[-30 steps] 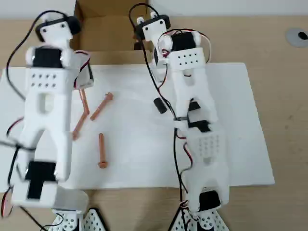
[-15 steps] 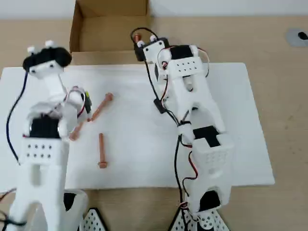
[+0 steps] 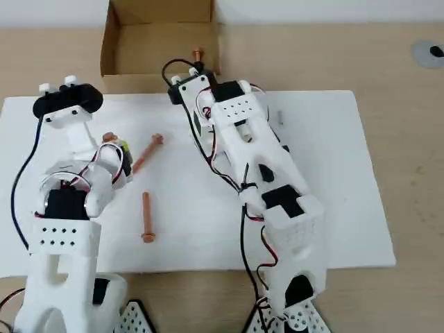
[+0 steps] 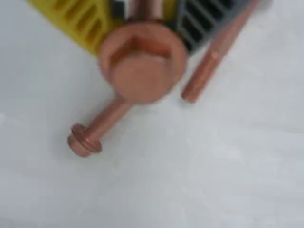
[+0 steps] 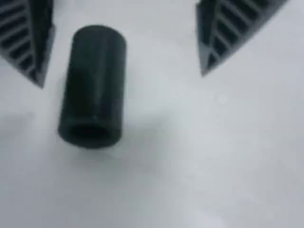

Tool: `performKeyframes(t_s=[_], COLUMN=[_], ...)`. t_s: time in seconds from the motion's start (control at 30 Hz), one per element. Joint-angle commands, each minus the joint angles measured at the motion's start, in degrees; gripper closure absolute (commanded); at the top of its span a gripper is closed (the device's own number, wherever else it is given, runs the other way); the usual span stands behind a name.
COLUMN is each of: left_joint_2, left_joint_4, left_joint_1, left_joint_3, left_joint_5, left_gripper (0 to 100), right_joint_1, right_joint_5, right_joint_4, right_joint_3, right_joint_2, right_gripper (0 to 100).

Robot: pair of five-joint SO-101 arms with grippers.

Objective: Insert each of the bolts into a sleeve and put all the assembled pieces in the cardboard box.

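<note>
Between the parted fingers [image 5: 28, 38] of the right tool [image 5: 122, 76], a short black cylindrical sleeve [image 5: 92, 85] lies on the white sheet [image 5: 223, 161], covered by that arm from above. The left tool [image 4: 142, 16] is clamped on a copper flanged bolt [image 4: 141, 66]. The right arm [image 3: 257, 152] has swung leftward since a second ago.

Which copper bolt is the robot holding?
The bolt clamped in the left gripper, head up; the slanted bolt and the straight bolt lie flat on the white sheet.

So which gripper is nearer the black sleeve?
Right. The right gripper is open around the black sleeve; the left gripper, shut on a bolt, is off across the mat.
</note>
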Motion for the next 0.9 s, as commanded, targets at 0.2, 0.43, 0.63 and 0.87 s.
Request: performKeyframes(t_s=[0.2, 0.43, 0.63, 0.87], left_joint_2=[-1.71, -1.71, -1.71, -1.71], left_joint_4=[-1.49, -1.49, -1.32, -1.23], left_joint_1=[-0.53, -0.53, -0.53, -0.53], left_joint_3=[-0.44, -0.44, -0.44, -0.53], left_joint_5=[0.18, 0.18, 0.18, 0.18], left_gripper=[99, 99, 99, 99], right_joint_1=[3.38, 3.21, 2.95, 2.95], right_joint_5=[1.32, 2.29, 4.48, 7.03], right_joint_4=[-0.97, -0.79, 0.79, 2.55], right_joint_3=[0.75, 1.01, 1.01, 1.01], right_joint_2=[-3.3, 0.66, 2.15, 4.0], right_gripper=[76.4, 89.5, 92.2, 92.3])
